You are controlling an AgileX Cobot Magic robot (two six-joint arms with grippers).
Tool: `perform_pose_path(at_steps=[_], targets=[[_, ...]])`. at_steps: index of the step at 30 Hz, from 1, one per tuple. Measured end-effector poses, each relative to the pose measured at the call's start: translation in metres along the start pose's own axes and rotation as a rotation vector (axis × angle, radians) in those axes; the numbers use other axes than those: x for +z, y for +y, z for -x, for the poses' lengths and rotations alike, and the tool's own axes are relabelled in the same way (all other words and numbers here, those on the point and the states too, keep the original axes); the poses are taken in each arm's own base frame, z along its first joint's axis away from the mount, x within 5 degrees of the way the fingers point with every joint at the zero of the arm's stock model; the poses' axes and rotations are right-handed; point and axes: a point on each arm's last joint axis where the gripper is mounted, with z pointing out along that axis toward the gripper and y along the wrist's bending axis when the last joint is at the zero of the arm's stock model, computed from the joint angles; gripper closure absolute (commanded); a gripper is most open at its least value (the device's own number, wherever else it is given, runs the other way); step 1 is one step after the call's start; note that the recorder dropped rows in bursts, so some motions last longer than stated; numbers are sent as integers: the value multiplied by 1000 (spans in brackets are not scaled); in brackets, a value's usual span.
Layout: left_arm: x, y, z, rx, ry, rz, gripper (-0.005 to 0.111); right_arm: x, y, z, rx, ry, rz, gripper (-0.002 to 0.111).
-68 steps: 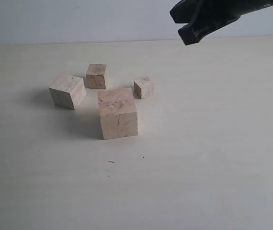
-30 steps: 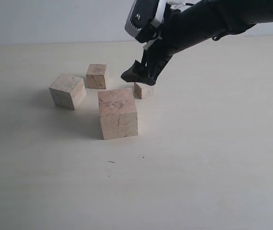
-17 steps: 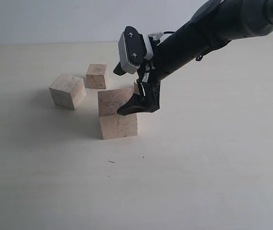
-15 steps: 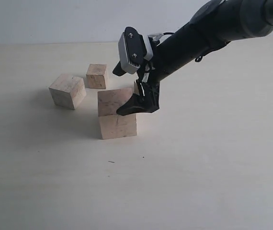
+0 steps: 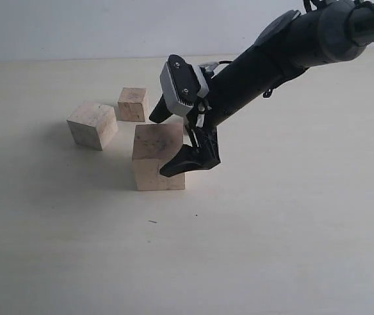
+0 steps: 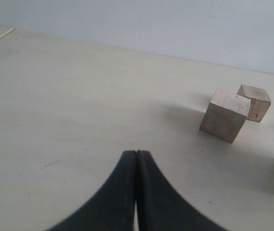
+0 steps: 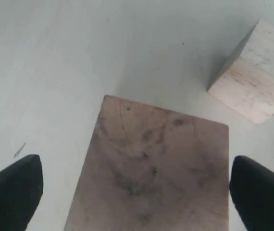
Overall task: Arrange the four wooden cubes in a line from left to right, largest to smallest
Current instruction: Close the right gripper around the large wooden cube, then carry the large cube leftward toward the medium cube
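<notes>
Plainly, the black right claw stood released at its widest, grasping nothing yet; its fingers hung one to each side of the largest pale beige, mottled-grain wooden cube, which sat on the pale tabletop squarely between them; a sliver of table showed between one finger and the cube, while the other finger stood just beside its face, and whether it touched could not be told. The second-largest beige wooden cube lay beyond the claw's tips, well clear of them; the third, smaller beige wooden cube lay near the outer side of the far finger; the smallest cube was hidden, likely behind the arm. The black left claw was clenched tip to tip on nothing, with the second and third cubes well ahead of it. The big block looked solid, stiff and light enough, though its smooth faces might be slick; being nearly as wide as the claw's spread, it seemed best taken on two opposite flat faces, low and centred, lest it twist. No tray, box or other container was in view; the cubes rested bare on the table.
</notes>
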Motion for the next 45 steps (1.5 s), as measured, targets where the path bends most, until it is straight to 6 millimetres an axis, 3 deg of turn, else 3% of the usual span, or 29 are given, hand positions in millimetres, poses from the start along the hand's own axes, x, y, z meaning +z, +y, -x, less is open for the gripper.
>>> perform_pose_path(at_steps=[4, 10, 16, 38, 40, 42, 45], targets=[[0, 0, 0, 0, 0, 0, 107, 1, -1, -1, 20, 4, -15, 5], [0, 0, 0, 0, 0, 0, 107, 19, -3, -20, 154, 15, -17, 5], [0, 0, 0, 0, 0, 0, 107, 19, -7, -13, 299, -69, -56, 5], [0, 0, 0, 0, 0, 0, 107, 19, -3, -19, 311, 2, -19, 8], [0, 0, 0, 0, 0, 0, 107, 19, -3, -19, 310, 3, -19, 15], [0, 0, 0, 0, 0, 0, 107, 19, -3, -19, 312, 4, -21, 30], [0, 0, 0, 0, 0, 0, 107, 19, -4, -20, 311, 9, -31, 70]])
